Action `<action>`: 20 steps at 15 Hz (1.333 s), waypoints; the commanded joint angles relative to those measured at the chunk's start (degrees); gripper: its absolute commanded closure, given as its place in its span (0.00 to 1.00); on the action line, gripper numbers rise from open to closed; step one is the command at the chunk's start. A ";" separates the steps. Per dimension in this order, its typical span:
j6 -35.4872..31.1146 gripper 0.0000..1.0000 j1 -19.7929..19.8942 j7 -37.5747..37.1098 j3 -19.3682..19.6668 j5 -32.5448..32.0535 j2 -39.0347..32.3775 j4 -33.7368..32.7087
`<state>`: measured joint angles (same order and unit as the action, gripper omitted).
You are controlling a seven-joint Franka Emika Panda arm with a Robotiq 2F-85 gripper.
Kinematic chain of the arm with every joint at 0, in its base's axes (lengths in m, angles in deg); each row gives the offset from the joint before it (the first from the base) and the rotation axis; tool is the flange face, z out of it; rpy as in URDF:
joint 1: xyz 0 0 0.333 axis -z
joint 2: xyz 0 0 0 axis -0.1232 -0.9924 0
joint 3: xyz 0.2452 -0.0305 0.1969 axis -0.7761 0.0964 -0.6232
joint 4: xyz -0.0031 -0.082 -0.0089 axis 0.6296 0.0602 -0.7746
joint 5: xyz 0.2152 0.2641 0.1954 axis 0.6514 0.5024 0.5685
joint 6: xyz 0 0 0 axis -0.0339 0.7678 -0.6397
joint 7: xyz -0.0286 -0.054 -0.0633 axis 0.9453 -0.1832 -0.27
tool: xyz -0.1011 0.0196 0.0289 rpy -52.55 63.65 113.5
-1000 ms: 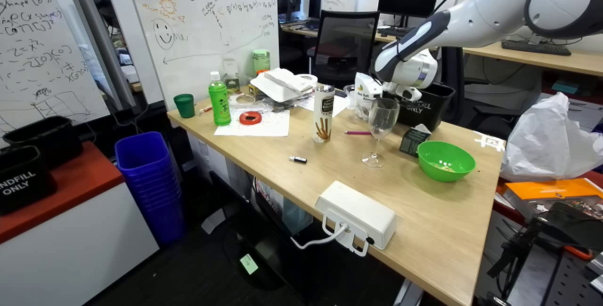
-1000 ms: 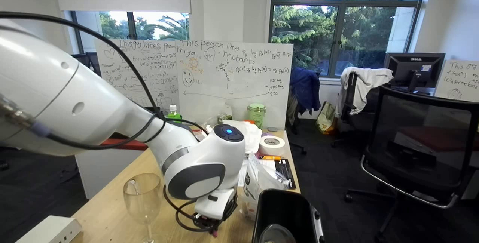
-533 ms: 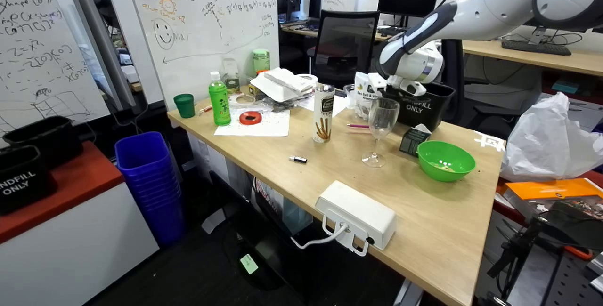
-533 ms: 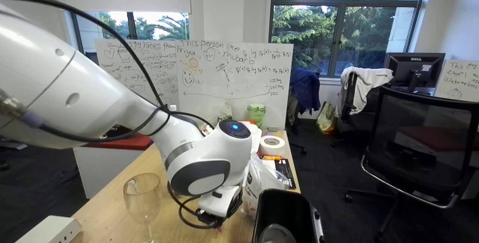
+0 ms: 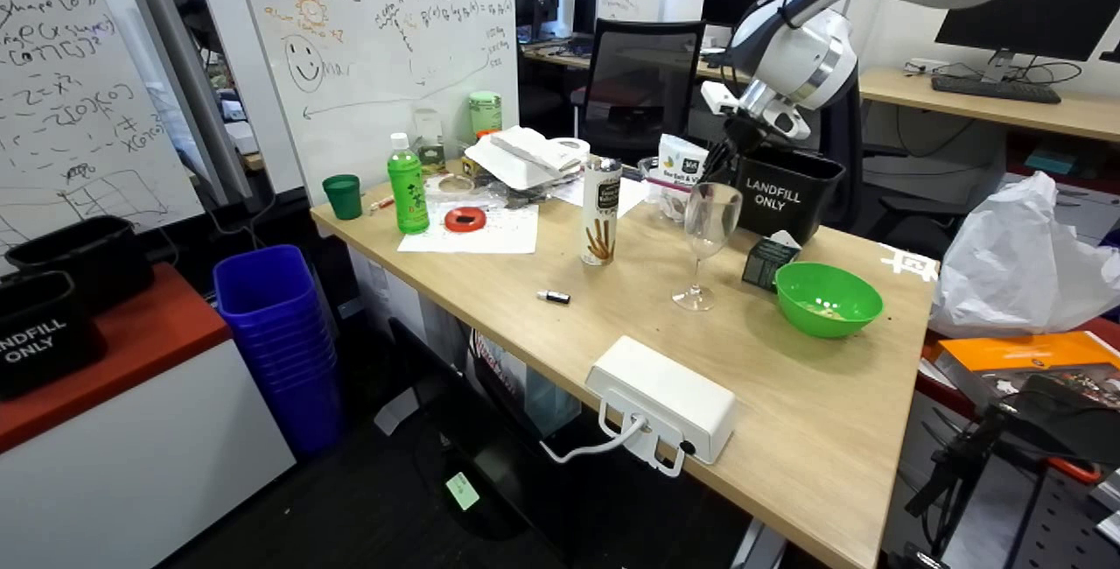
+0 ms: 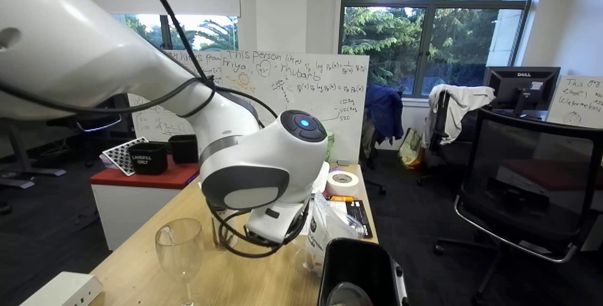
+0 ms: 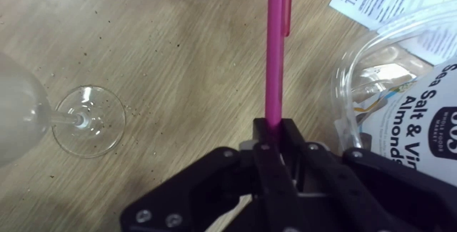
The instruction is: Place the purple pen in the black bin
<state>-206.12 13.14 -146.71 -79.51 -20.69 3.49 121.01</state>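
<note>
The purple-pink pen [image 7: 274,57] is clasped between my gripper's fingertips [image 7: 274,126] in the wrist view and points away from them. In an exterior view my gripper [image 5: 713,171] is raised above the table, beside the black bin and in front of the almond bag; the pen [image 5: 665,183] shows there as a thin pink line. The fingers and the pen are hidden behind the wrist in an exterior view. The black bin [image 5: 779,197], marked LANDFILL ONLY, stands upright at the table's back edge. Its open top [image 6: 328,268] shows a clear plastic item inside.
A wine glass [image 5: 710,223] stands near the bin and also shows in the wrist view [image 7: 89,121]. The almond bag [image 5: 682,158], a clear container [image 7: 351,82], a tall canister [image 5: 601,212], a dark small box [image 5: 770,261] and a green bowl [image 5: 827,299] are around.
The arm has lifted, and the pen in the gripper has risen from low over the table to a height near the bin's rim. In an exterior view the gripper fingers have moved higher.
</note>
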 commanded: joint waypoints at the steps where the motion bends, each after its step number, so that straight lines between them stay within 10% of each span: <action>1: -2.69 0.97 1.02 5.49 -1.08 7.24 6.34 7.38; 10: -24.70 0.97 -2.10 2.92 4.57 27.86 14.18 13.65; 20: -42.66 0.97 -12.12 -23.02 19.24 25.90 3.17 16.57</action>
<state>-247.52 6.34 -160.88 -66.81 6.80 8.46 135.02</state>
